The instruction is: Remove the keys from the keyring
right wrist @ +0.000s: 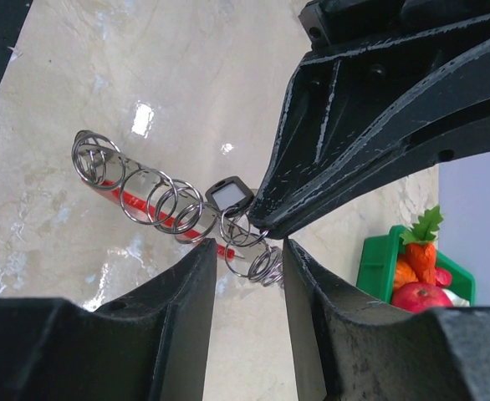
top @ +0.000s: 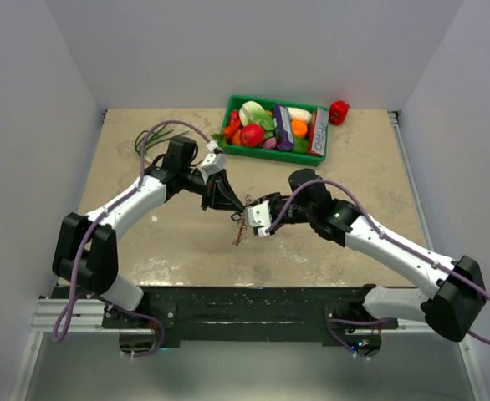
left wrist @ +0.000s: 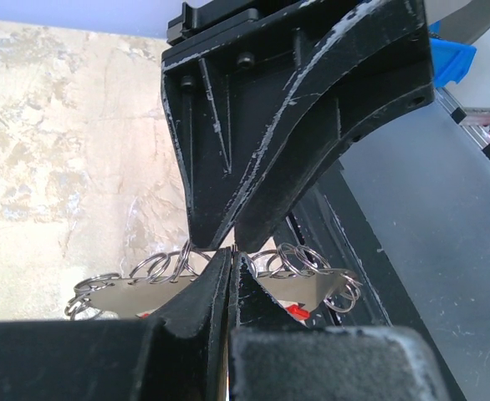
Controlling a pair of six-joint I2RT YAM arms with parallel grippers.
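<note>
The left pincer (left wrist: 232,269) was clamped shut on the keyring (right wrist: 157,200), held over the table (top: 170,242). The right pincer (right wrist: 243,251) stood apart, straddling the end loops. The black-headed key (right wrist: 228,194) and red tag (right wrist: 140,209) hung on the ring — nothing looked freed, so all the removal was left.

We see the keyring (right wrist: 157,200) as thin, brightly polished silvery metal wire, with a glossy red plastic tag (right wrist: 149,213) along it. The table (right wrist: 78,75) looks smooth, mottled beige and stone-like, with a light sheen. The jaws of the left gripper (left wrist: 232,261) and right gripper (right wrist: 247,249) are matt black plastic, scuffed with whitish scratches.
</note>
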